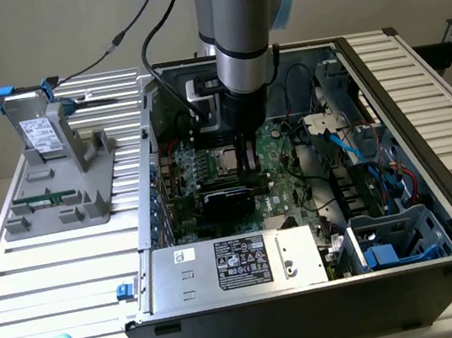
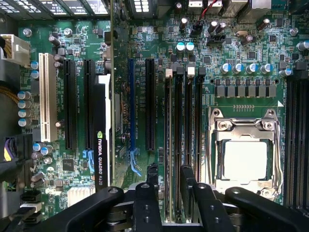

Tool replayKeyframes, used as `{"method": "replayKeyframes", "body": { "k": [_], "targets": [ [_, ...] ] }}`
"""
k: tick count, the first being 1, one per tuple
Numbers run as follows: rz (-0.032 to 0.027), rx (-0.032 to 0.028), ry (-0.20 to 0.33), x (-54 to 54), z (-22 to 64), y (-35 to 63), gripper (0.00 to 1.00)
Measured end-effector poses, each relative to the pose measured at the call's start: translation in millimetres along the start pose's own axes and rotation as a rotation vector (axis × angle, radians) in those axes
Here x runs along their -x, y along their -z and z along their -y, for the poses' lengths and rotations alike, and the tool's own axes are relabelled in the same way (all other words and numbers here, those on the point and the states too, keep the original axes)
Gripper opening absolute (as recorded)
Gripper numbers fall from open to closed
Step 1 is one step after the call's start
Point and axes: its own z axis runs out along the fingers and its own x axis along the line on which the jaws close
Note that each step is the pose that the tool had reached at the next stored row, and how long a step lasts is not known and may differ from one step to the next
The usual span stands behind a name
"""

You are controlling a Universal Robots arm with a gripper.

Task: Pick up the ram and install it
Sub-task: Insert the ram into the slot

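**A:** Start at the exterior view's left. What stands there?

**B:** A grey stand [image 1: 79, 153] on the slatted table [image 1: 54, 271], at about 9 o'clock from the open computer case [image 1: 317, 325]. A grey drive [image 1: 33, 130] with blue tabs stands upright at the stand's 12 o'clock. A green strip [image 1: 43, 197] lies in a groove toward its 6 o'clock; I cannot tell what it is.

**A:** And inside the case?

**B:** The power supply [image 1: 231, 262] sits along the case's 6 o'clock edge. The arm [image 1: 244, 30] comes down from 12 o'clock, and the gripper [image 1: 249, 164] is low over the motherboard [image 1: 278, 148]. The CPU socket [image 1: 222, 162] is just at the gripper's 9 o'clock and a black card [image 1: 231, 200] at its 7 o'clock. The drive cage [image 1: 390, 238] with blue parts is well off at 4 o'clock.

**A:** Where is the ram?

**B:** In the wrist view the ram [image 2: 168, 125] stands on edge in a memory slot. That slot is the one just beside the long black slot [image 2: 150, 104]. The other memory slots [image 2: 179, 125] lie between it and the CPU socket [image 2: 246, 154]. The NVIDIA card [image 2: 101, 145] lies beyond the blue slot [image 2: 132, 106], on the side away from the socket.

**A:** And the jaws?

**B:** Partly spread. The fingers [image 2: 147, 193] straddle one end of the ram, one on each side, with a gap showing. As far as I can see, nothing is clamped between them.
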Motion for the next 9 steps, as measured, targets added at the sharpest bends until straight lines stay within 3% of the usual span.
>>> {"method": "replayKeyframes", "body": {
  "k": [9],
  "targets": [
    [-0.0002, -0.0015, 0.0, 0.3, 0.1, -2.6, 0.33]
  ]
}}
